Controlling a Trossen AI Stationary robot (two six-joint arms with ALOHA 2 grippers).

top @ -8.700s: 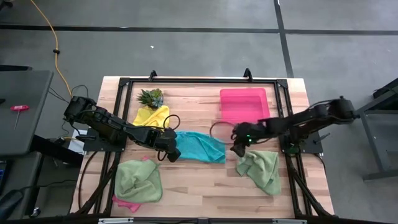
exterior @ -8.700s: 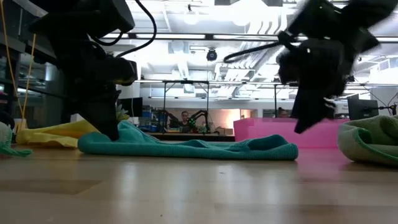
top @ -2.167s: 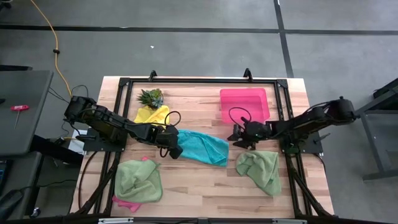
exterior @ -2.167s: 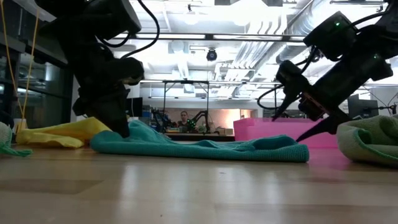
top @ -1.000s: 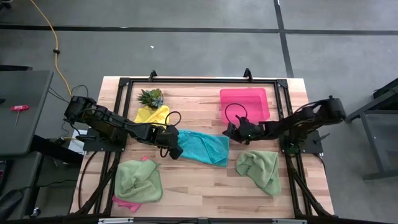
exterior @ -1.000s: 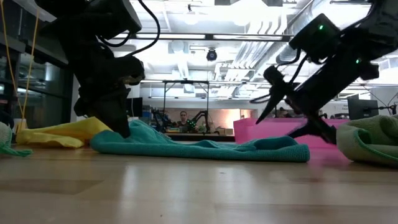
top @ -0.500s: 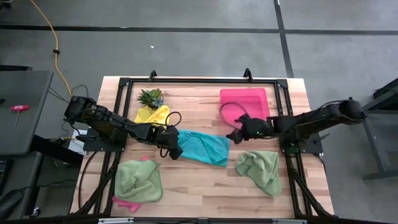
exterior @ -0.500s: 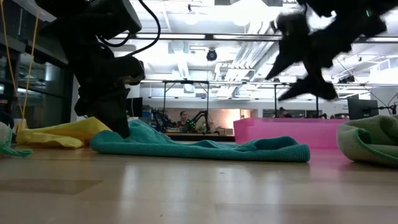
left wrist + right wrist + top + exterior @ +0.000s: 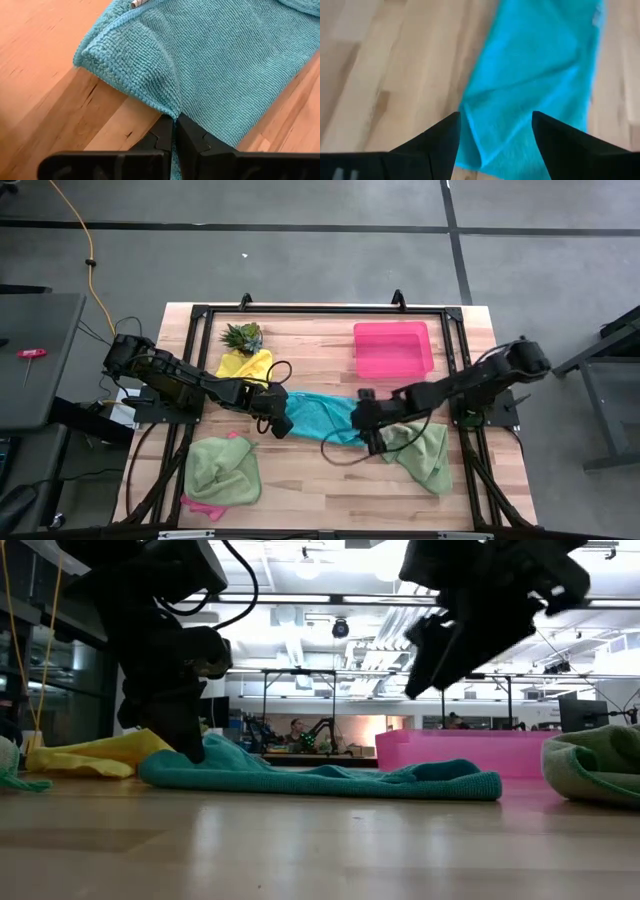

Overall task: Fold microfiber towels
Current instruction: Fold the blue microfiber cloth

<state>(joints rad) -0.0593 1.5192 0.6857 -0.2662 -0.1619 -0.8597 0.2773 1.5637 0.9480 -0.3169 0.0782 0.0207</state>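
The teal microfiber towel (image 9: 320,418) lies crumpled flat in the middle of the table, seen low as a long ridge (image 9: 320,780). My left gripper (image 9: 280,423) is shut on its left end (image 9: 174,125). My right gripper (image 9: 366,435) hangs open above the towel's right near corner (image 9: 496,122), well clear of the cloth in the low view (image 9: 430,655). A yellow towel (image 9: 243,365) lies at the back left. One light green towel (image 9: 222,470) lies at the front left on a pink one (image 9: 200,505), another (image 9: 420,452) at the front right. My left gripper pinches the teal towel's hemmed edge (image 9: 170,111) between its two fingers, close to the towel's left corner. The fingers slant down from the table's left. The cloth puckers into a small raised ridge at the fingertips, while the rest of the towel lies on the table.
A rigid pink tray (image 9: 392,348) stands at the back right and shows behind the towel in the low view (image 9: 450,752). A small spiky plant (image 9: 243,335) sits at the back left. A black frame (image 9: 320,310) runs around the tabletop. Bare wood lies along the near edge (image 9: 320,490).
My right gripper has risen from beside the pink tray and swung toward the table's near edge and left, ending over the teal towel's right near corner. Its wrist has rolled about an eighth of a turn. It has stayed open. The towel has stayed put.
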